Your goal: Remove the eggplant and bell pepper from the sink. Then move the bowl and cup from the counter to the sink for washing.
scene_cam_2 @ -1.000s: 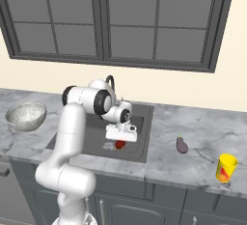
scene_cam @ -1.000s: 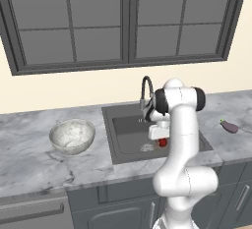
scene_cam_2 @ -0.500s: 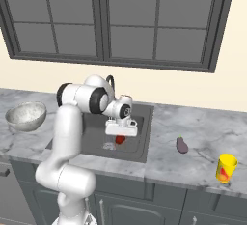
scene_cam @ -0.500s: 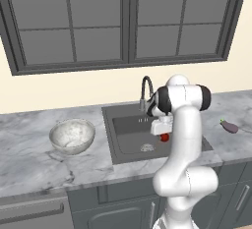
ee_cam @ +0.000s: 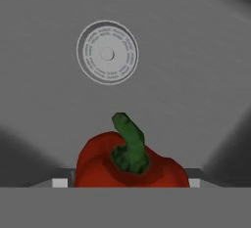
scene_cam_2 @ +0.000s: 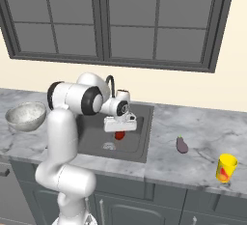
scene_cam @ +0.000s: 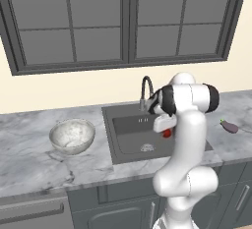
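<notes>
My gripper is shut on the red bell pepper and holds it a little above the floor of the dark sink. In the hand view the bell pepper with its green stem sits between my fingers, over the basin floor and the round whitish drain. The purple eggplant lies on the marble counter right of the sink. The marbled bowl stands left of the sink. The yellow cup stands at the far right.
The gooseneck faucet rises at the back of the sink, close behind my wrist. A dark-framed window spans the wall behind. Dark cabinets run under the counter.
My gripper has risen from the sink floor with the bell pepper in it and shifted slightly to the right. The eggplant, bowl and cup have not moved.
</notes>
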